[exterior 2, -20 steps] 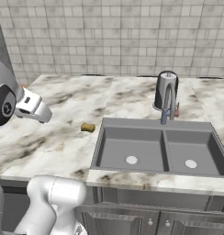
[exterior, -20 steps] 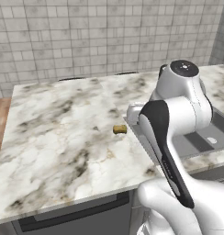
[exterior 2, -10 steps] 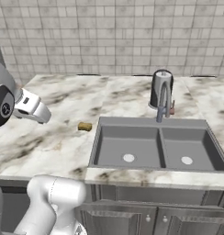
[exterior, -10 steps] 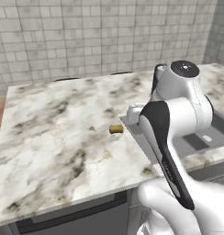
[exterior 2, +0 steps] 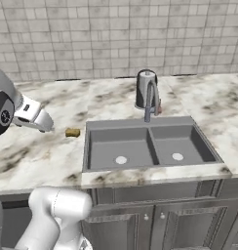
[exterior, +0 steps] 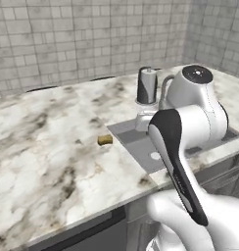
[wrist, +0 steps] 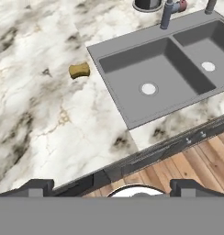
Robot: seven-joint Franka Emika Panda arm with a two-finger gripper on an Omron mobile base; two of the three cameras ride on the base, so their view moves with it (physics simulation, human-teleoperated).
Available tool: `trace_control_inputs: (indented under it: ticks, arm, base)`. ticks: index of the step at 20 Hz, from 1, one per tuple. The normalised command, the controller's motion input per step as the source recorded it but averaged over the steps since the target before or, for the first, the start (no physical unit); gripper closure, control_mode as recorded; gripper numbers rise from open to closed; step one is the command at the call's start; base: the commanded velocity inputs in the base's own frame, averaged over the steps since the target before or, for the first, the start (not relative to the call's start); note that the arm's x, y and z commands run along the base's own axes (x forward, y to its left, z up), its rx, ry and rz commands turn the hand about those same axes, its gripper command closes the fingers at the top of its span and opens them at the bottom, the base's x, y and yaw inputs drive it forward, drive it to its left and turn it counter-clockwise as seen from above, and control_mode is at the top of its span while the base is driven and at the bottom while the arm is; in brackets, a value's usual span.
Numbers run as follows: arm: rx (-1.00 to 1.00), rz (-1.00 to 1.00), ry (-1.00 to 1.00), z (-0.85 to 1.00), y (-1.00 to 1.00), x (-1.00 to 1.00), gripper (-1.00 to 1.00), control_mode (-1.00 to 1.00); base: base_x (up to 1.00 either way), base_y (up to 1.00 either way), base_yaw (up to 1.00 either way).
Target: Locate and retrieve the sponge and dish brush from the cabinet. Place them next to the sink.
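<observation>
The sponge (exterior: pixel 105 140) (exterior 2: pixel 72 132) (wrist: pixel 79 70), a small yellow-brown block, lies on the marble counter just left of the sink (exterior: pixel 136 139) (exterior 2: pixel 140 123) (wrist: pixel 132 69). My gripper (wrist: pixel 111 186) hangs open and empty above the counter's front edge, well short of the sponge. From the right base view, the gripper (exterior 2: pixel 43 123) sits left of the sponge. The dish brush is out of view.
A paper towel holder (exterior: pixel 147 84) (exterior 2: pixel 143 88) stands behind the sink by the curved tap (exterior 2: pixel 150 100). A tiled wall backs the marble counter (exterior: pixel 48 147). Base cabinets (exterior 2: pixel 155 219) and wood floor (wrist: pixel 187 160) lie below the front edge.
The whole picture has slid left in all base views, so the camera has turned to the right. The sponge lies where it was beside the sink; the gripper stays open.
</observation>
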Motion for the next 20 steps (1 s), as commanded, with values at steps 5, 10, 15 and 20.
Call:
trace_control_inputs:
  ticks: [5, 10, 15, 20]
  arm:
    - [0.00, 0.00, 0.00, 0.00, 0.00, 0.00, -1.00, 1.00]
    - [0.00, 0.00, 0.00, 0.00, 0.00, 0.00, -1.00, 1.00]
    - [0.00, 0.00, 0.00, 0.00, 0.00, 0.00, -1.00, 1.00]
    - [0.00, 0.00, 0.00, 0.00, 0.00, 0.00, -1.00, 1.00]
  base:
    - [0.00, -0.08, -0.47]
    - [0.00, -0.06, -0.48]
    - [0.00, -0.02, -0.49]
    - [0.00, -0.33, -0.41]
